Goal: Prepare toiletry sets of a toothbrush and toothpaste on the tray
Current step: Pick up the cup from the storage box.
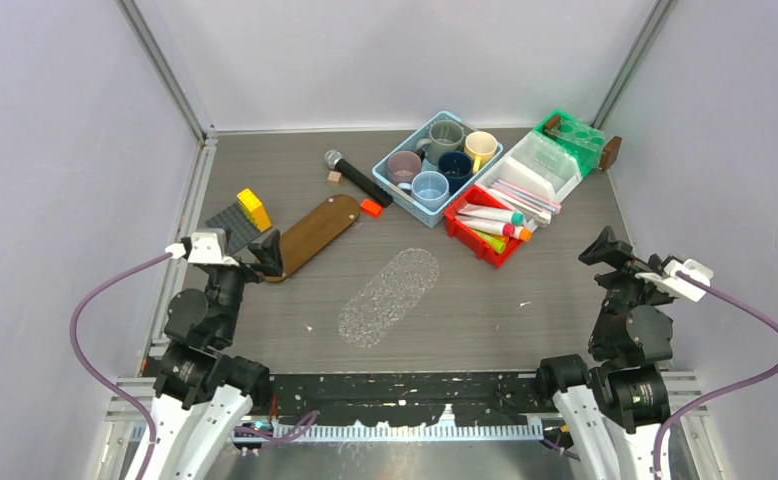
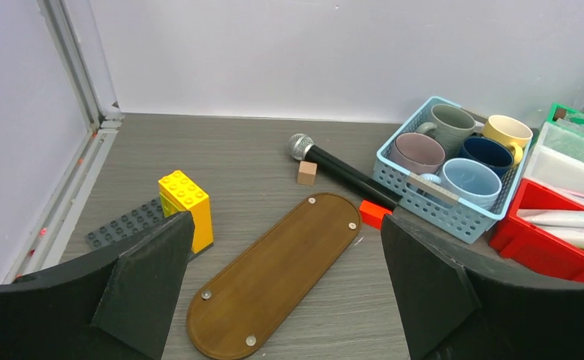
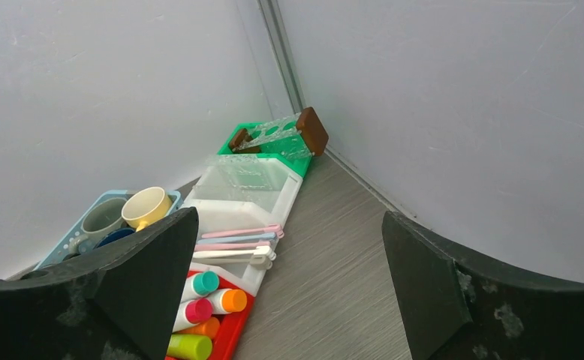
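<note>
Left gripper (image 2: 286, 225): its two black fingers stand wide apart and hold nothing. It hangs by the near end of the brown oval wooden tray (image 2: 274, 277).
Right gripper (image 3: 289, 217): it is also spread wide and empty. It sits at the right side of the table and looks toward the bins in the far right corner.
Toothbrushes: the slim pastel pink, white and blue toothbrushes (image 3: 238, 241) lie side by side in the translucent white plastic bin (image 3: 248, 202), touching each other.
Toothpaste: the small toothpaste tubes (image 3: 214, 301) with teal, pink, orange and green caps lie packed in the red plastic bin (image 1: 452, 222), just beside the white one.
Tray: nothing lies on the wooden tray. A clear textured oval plate (image 1: 390, 295) also lies bare at the table centre, and I cannot tell which of the two you should fill.
Progress: in my judgement no set is made yet.
Risk, brushes: they lie so close that your fingers may pinch two together, or catch on the bin wall.
Risk, tubes: they are round and smooth, so a grip near the cap may let one slip or roll.
Risk, carry: the bins are well apart from the wooden tray. On a low path across, you may knock the black microphone (image 2: 341, 174) or the light blue basket of cups (image 2: 454, 214).
</note>
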